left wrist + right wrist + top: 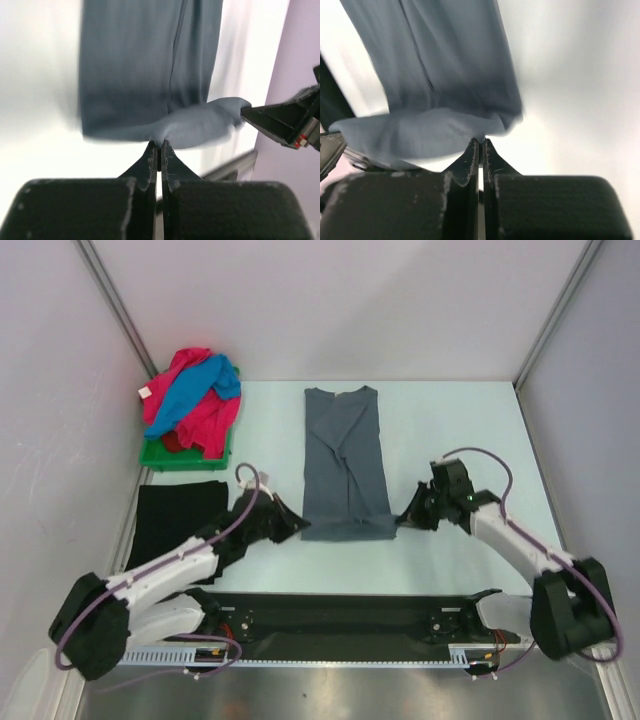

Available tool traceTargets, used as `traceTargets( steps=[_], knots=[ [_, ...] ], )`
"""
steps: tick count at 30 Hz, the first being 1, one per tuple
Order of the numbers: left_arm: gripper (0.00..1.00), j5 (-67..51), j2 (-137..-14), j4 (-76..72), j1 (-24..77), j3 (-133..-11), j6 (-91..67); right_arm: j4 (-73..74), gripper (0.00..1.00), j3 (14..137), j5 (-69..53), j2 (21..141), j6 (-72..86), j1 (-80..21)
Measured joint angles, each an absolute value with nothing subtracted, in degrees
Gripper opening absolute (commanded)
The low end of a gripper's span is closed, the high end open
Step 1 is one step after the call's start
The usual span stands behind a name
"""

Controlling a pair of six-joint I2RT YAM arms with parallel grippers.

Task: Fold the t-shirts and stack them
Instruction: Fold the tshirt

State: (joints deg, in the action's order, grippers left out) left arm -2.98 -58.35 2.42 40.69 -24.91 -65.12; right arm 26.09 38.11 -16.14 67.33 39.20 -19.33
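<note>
A slate-grey t-shirt (345,455) lies folded into a long strip on the table, collar at the far end. My left gripper (298,524) is shut on its near left hem corner, seen in the left wrist view (159,142). My right gripper (402,520) is shut on the near right hem corner, seen in the right wrist view (480,139). The near hem (200,127) is lifted and stretched between them. A black t-shirt (178,518) lies folded at the left. Pink and blue t-shirts (195,400) are piled at the back left.
A green plastic tray (165,454) holds the pink and blue pile at the back left. Grey walls close in the table on the left, back and right. The arms' base rail (340,625) runs along the near edge.
</note>
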Motion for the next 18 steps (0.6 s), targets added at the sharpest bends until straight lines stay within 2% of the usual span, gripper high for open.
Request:
traceTargets(
  steps=[4,10,18],
  knots=[
    [0.0,-6.8,-72.0,2.2,31.0,-37.7,-57.5,22.5,0.0,50.5,-18.7,81.8,35.8,-15.2],
    [0.0,-12.0,-90.2,1.1,23.7,-54.5,-50.3,19.8,0.0,71.2,-21.6,102.0,32.3,-13.7],
    [0.0,-16.4,-101.8,1.4,18.2,-64.0,-46.9,20.4,0.0,83.8,-24.7,114.0,30.2,-11.7]
  ],
)
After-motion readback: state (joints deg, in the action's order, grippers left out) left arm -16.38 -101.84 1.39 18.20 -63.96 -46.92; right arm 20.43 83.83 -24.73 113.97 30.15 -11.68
